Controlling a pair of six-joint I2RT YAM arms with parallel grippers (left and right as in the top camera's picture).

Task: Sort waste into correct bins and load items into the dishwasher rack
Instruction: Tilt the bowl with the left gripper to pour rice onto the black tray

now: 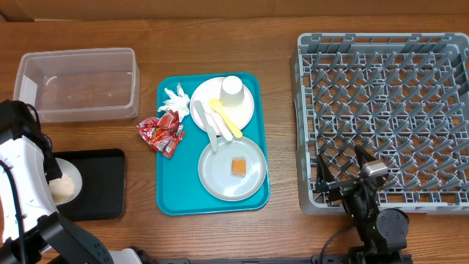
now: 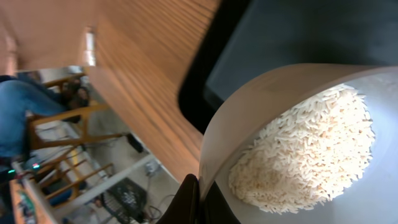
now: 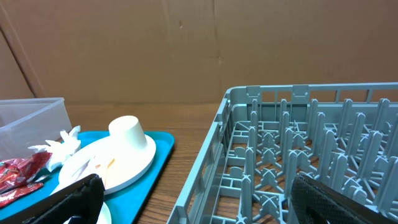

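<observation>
Left pincer [image 1: 52,174]: at the worktop's [image 1: 139,220] near left corner, clamped narrow on the rim of the small white bowl [image 1: 66,183]; one dark finger [image 2: 188,200] shows against the bowl's outer wall.
Small white bowl: tipped over the black tray [image 1: 102,183], its near side heaped with rice grains [image 2: 305,149].
Right pincer [image 3: 196,186]: jaws spread wide and holding nothing, above the near edge of the dishwasher rack [image 1: 381,117].
Dishwasher rack: fills the worktop's right side.
Teal tray [image 1: 167,198]: mid-worktop, between the black tray and the rack.
Near plate [image 1: 220,176]: on the teal tray's near half, carrying an orange cube [image 1: 238,167].
Cutlery: white pieces [image 1: 205,121] and a yellow piece [image 1: 227,121] bridging the two plates.
Far plate [image 1: 245,110]: holds an upturned white cup [image 1: 232,89].
Red wrappers [image 1: 161,133]: straddling the teal tray's left edge.
Napkin [image 1: 174,100]: just beyond the wrappers.
Clear tub [image 1: 77,84]: far left corner.
</observation>
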